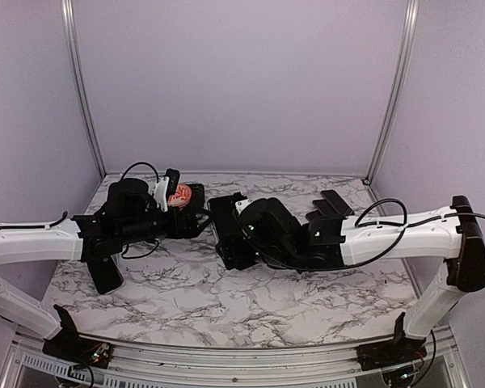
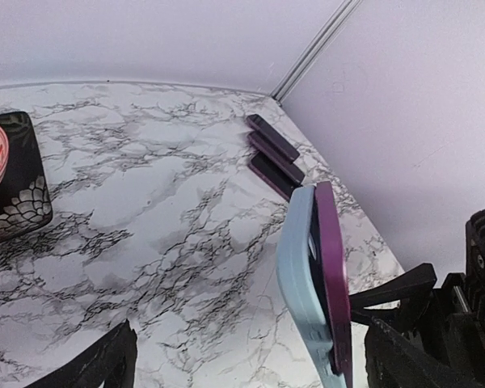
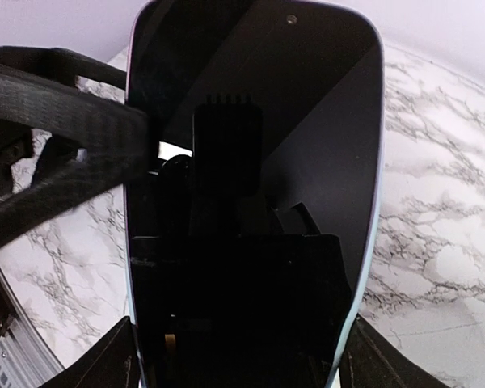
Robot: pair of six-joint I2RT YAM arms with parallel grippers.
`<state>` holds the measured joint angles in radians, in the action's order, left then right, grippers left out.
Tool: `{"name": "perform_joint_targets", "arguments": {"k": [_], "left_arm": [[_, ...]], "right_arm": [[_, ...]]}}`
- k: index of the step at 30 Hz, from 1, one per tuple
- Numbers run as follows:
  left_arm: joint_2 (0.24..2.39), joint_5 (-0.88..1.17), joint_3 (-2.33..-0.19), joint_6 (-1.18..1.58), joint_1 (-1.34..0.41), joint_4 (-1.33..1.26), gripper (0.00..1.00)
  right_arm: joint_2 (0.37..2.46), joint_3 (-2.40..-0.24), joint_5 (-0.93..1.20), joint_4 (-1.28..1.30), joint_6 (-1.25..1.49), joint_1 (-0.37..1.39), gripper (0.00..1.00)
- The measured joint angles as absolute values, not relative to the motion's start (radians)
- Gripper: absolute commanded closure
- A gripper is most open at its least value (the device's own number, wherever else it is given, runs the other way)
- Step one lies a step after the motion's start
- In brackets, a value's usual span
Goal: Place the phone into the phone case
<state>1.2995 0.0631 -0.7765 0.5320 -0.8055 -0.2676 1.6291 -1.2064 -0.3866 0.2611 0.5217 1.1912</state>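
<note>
Right hand (image 1: 225, 233) grips the phone (image 3: 250, 162) against its pale-blue phone case (image 2: 301, 275).

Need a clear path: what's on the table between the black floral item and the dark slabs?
Nothing: bare marble table separates the floral item from the dark slabs, per left wrist view.

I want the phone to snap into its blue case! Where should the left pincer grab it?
Probably the upper part, squeezing front and back together. The phone stands on edge against the case, and the right pincer holds its lower sides, so the flat faces are free. The open left pincer straddles it, so closing from there should work.
</note>
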Motion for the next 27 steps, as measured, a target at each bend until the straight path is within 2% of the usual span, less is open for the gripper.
{"name": "perform_joint_targets", "arguments": {"k": [3,16,20,22,27], "left_arm": [[1.299,0.099,-0.776,0.560,-0.805,-0.313,0.11],[1.299,0.175,-0.776,0.593,-0.817,-0.445,0.77],[1.299,0.192,-0.776,0.601,-0.831,-0.474,0.91],[1.300,0.199,-0.776,0.591,-0.834,-0.475,0.98],[1.317,0.210,-0.769,0.552,-0.839,-0.491,1.00]], "right_arm": [[1.615,-1.202,-0.414,0.183,0.470,1.211,0.62],[1.615,-1.199,-0.437,0.054,0.341,1.225,0.62],[1.615,-1.185,-0.441,0.033,0.328,1.225,0.59],[1.610,-1.169,-0.447,0.020,0.324,1.226,0.53],[1.608,-1.146,-0.447,0.002,0.314,1.226,0.07]]}}
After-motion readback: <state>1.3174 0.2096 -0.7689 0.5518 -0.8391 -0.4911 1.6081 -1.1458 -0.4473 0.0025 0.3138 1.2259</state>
